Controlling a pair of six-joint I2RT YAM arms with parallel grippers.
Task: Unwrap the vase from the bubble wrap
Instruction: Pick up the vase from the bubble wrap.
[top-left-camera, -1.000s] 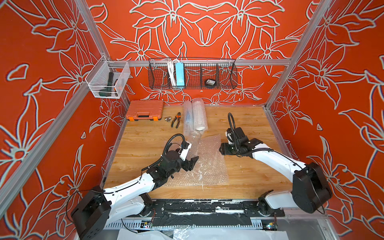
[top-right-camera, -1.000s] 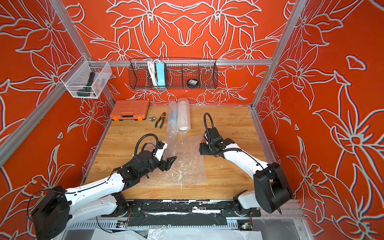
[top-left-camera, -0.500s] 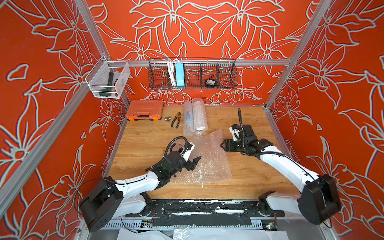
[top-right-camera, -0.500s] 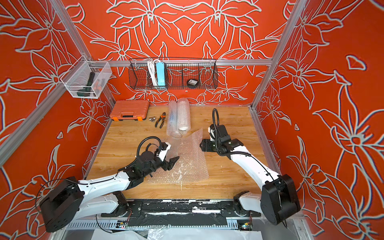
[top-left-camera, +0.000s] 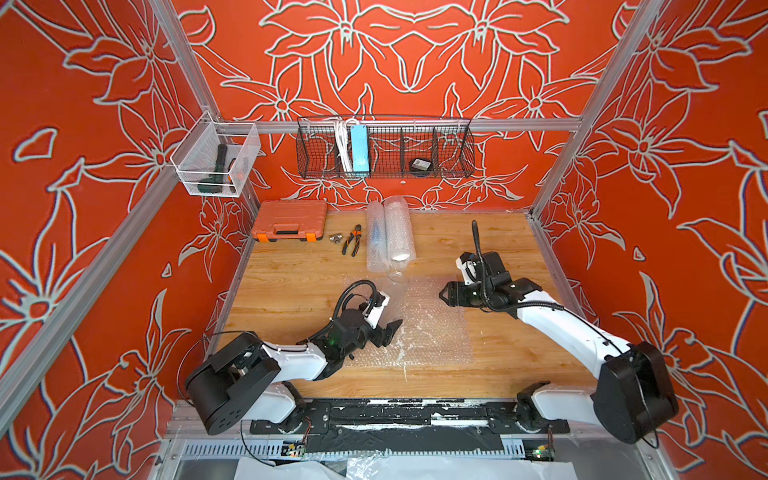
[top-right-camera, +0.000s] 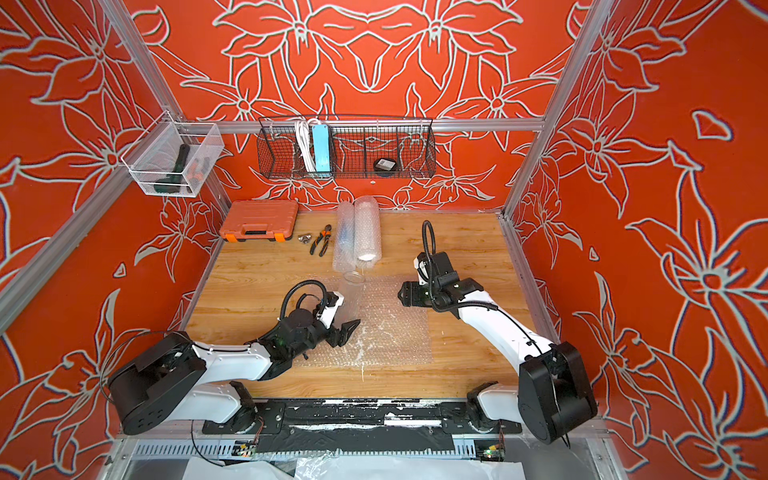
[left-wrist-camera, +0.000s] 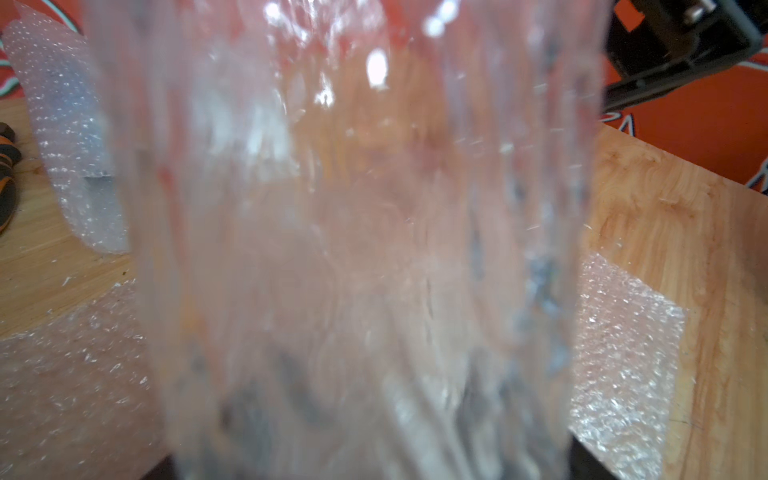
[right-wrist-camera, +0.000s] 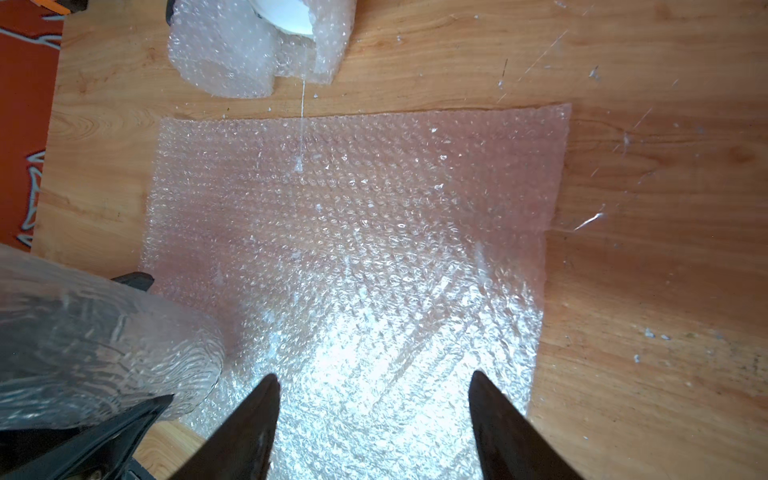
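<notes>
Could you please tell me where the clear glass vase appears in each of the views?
Top view: vase mid-table, at the left edge of the flat bubble wrap sheet.
Top view: the same spot.
Left wrist: fills the picture's middle.
Right wrist: the picture's lower left.
Shared landmark: that sheet, visible in all four.

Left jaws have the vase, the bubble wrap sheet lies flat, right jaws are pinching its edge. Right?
Not the last part. The right wrist view shows the right gripper open, jaws spread above the bubble wrap and pinching nothing. The left gripper does have the vase, and the bubble wrap lies flat.
</notes>
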